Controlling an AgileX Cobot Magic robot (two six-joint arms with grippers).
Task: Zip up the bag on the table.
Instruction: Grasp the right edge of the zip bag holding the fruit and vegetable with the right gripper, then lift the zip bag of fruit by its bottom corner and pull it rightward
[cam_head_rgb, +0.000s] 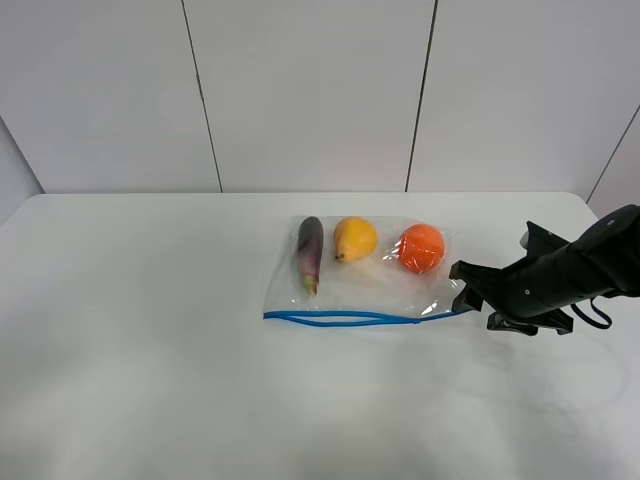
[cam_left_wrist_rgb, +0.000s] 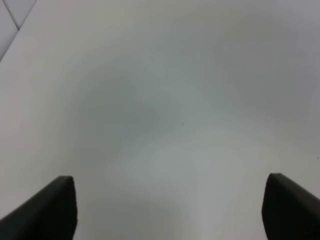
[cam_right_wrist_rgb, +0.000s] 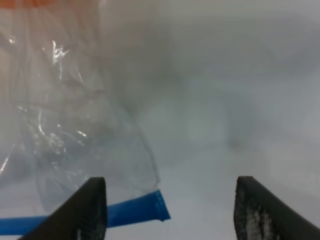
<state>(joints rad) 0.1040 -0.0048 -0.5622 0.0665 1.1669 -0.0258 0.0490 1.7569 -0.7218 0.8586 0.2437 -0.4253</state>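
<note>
Your right claw (cam_head_rgb: 456, 287) hung released at the right end of the bag (cam_head_rgb: 350, 290) on the desk (cam_head_rgb: 150, 350), zip (cam_right_wrist_rgb: 140, 207) tip between its jaws, strip running left. Your left claw (cam_left_wrist_rgb: 170, 207), released too, saw no bag.

Beyond the right claw (cam_head_rgb: 460, 287), past the far edge of the white table (cam_head_rgb: 150, 350), stands a wall (cam_head_rgb: 300, 90) of pale grey-white panels. Thin dark seams (cam_head_rgb: 421, 95) split it: one rises just left of the claw, another well to its left, and a slanted one off to its right. Far left of the claw a second wall plane (cam_head_rgb: 12, 165) angles in. The light is soft and even, with only faint shadow beneath the claw.
</note>
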